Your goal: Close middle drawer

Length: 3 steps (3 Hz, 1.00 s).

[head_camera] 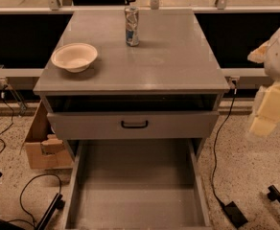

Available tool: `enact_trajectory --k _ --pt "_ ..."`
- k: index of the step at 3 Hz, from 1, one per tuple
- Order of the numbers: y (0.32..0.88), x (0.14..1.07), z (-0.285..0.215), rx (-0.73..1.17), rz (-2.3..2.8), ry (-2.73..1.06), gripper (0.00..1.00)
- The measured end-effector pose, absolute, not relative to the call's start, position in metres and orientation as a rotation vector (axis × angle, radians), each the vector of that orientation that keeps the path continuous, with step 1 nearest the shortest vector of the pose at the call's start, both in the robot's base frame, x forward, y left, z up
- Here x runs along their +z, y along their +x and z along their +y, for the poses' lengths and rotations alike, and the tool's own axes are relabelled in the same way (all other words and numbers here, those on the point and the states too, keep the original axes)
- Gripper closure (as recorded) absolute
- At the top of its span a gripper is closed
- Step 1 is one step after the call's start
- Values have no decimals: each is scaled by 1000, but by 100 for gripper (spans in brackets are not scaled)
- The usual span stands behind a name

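The middle drawer (pixel 135 190) stands pulled far out at the lower centre of the frame, its deep grey tray running to the bottom edge. Just above it, the top drawer (pixel 178 124) sits slightly out. The end effector (pixel 264 114) hangs at the right edge, apart from the cabinet; its fingers are apart. A bowl (pixel 74 56) and a can (pixel 132 26) rest on the bench (pixel 173 61).

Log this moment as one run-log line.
middle drawer: pulled far out | gripper: right of cabinet, touching nothing | top drawer: slightly open | status: not closed
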<state>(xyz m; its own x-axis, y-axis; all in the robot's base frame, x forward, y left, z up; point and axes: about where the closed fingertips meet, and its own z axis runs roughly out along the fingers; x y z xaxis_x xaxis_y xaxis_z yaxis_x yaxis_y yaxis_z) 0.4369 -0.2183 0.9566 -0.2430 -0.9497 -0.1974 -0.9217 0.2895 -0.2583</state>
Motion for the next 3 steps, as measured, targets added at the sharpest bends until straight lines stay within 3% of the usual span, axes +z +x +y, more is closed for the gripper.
enact_trajectory --k 1,3 --pt "424 917 -225 -200 2303 -1632 18" --pt "384 779 -241 -235 2440 -1584 64"
